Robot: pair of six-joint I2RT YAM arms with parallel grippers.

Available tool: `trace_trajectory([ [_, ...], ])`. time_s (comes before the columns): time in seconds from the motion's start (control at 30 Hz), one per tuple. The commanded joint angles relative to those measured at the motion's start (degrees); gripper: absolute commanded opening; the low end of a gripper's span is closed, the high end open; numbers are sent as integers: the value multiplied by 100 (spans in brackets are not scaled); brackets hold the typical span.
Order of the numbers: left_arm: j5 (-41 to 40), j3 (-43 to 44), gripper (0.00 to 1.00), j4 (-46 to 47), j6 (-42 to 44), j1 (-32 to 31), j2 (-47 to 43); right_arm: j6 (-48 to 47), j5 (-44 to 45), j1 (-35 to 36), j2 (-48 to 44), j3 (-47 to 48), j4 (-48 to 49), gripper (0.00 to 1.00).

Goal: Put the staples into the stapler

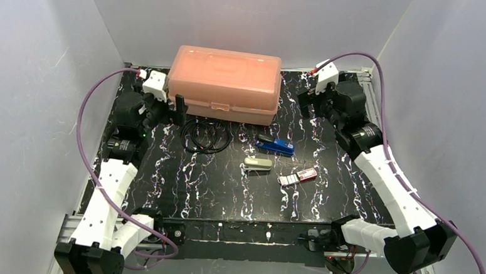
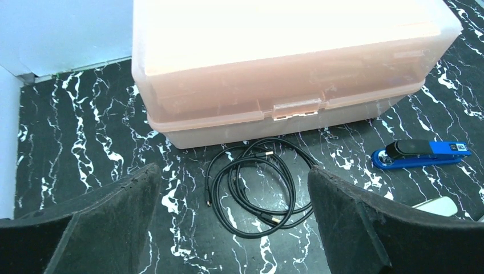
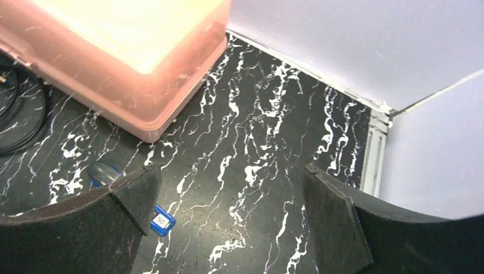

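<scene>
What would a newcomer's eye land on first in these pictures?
The big translucent orange-pink box at the back of the black marbled table dominates. In front of it lie a coiled black cable, a blue stapler, a grey stapler and the small pink-red staples box. The arms flank the big box, left gripper and right gripper both open and empty.

A translucent peach plastic storage box (image 1: 223,79) with a closed lid and a front latch sits at the far edge of the black, white-veined marble-pattern tabletop (image 1: 181,190), slightly left of centre. Just in front of it, on the near side, lies a coiled thin black cable (image 1: 208,137) with gold-tipped plugs. Plain white walls (image 1: 31,50) enclose the table.
</scene>
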Motion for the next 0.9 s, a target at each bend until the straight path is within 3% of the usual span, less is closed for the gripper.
trace_trajectory([
  [0.0, 57, 341, 99, -558, 317, 35, -466, 190, 375, -189, -305, -92, 377, 99],
  [0.2, 351, 365, 99, -1004, 402, 35, -1001, 303, 156, -417, -567, -10, 145, 99],
  [0.37, 310, 103, 99, -859, -33, 40, -1297, 394, -122, -626, -814, -66, -11, 99],
  [0.5, 94, 39, 98, -768, -332, 37, -1340, 410, -242, -732, -983, -230, -30, 99],
  [0.87, 247, 334, 99, -1040, -30, 37, -1020, 396, -249, -918, -1108, -241, -153, 99],
])
